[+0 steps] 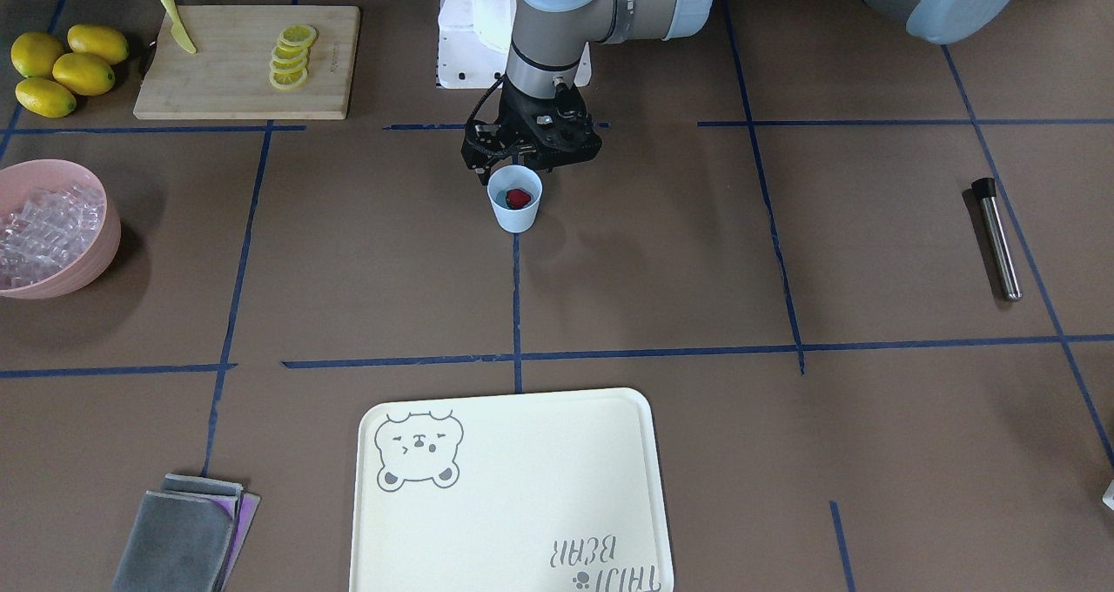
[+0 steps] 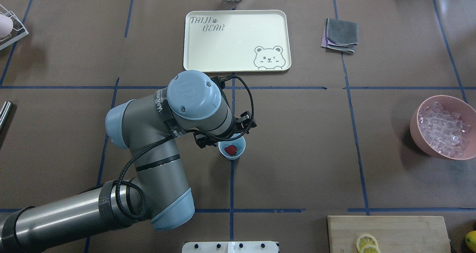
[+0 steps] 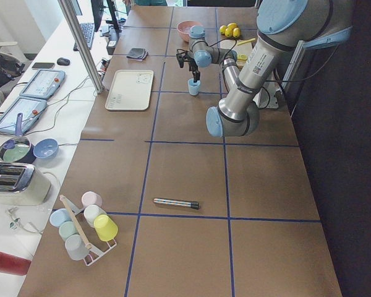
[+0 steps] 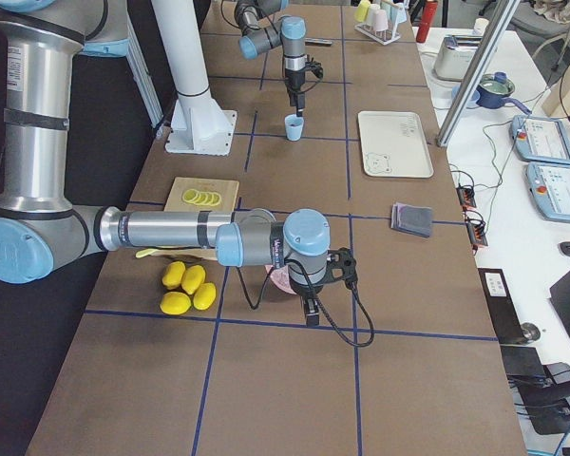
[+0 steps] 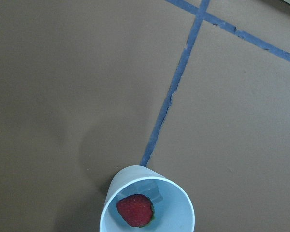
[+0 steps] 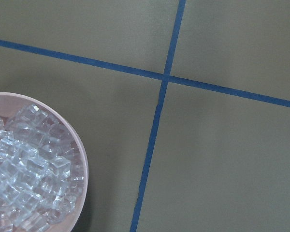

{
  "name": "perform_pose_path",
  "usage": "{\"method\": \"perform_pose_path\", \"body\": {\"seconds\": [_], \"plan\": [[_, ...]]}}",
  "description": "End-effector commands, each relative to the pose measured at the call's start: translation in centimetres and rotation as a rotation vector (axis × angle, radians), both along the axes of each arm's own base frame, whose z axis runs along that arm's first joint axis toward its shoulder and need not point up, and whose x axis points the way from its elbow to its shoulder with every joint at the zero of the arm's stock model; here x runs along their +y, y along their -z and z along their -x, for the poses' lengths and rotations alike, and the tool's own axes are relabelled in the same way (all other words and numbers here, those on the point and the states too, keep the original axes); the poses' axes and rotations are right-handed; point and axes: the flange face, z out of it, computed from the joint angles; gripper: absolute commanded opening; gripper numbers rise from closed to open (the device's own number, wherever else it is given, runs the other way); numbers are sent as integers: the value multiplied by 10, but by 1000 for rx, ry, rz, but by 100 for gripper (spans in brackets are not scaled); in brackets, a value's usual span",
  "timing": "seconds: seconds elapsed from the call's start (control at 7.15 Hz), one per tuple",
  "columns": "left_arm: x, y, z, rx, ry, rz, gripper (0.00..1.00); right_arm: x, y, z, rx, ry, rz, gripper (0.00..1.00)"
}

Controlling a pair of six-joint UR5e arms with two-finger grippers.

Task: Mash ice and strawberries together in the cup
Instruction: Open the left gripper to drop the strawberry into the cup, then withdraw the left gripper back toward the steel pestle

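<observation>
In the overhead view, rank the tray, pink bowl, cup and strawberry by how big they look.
Largest to smallest:
1. tray
2. pink bowl, partly cut off at the frame edge
3. cup
4. strawberry, inside the cup

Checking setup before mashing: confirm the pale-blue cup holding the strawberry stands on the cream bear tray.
Not right. The cup holding the strawberry stands on the brown table, apart from the tray, as the overhead exterior view shows.
</observation>
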Motion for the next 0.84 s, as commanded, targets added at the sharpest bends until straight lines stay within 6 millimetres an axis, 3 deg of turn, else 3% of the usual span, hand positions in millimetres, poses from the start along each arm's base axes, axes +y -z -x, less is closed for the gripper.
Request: {"method": "perform_pose_path", "body": {"seconds": [0.0,0.28,0.56,0.7], "plan": [[-29,-17,34,-51,-7,-75,100,-4,-7,0,-5,7,7,99],[-59,-47,103,-166,-83,-184,100,-6,-7,1,-8,2,11,99],[-104,-116,187,-190,-210,-231,100,-16,-7,3,-40,3,15,99],[-112,-161,230,-221,-265,-264,100,-18,-4,3,-44,3,10,99]]}}
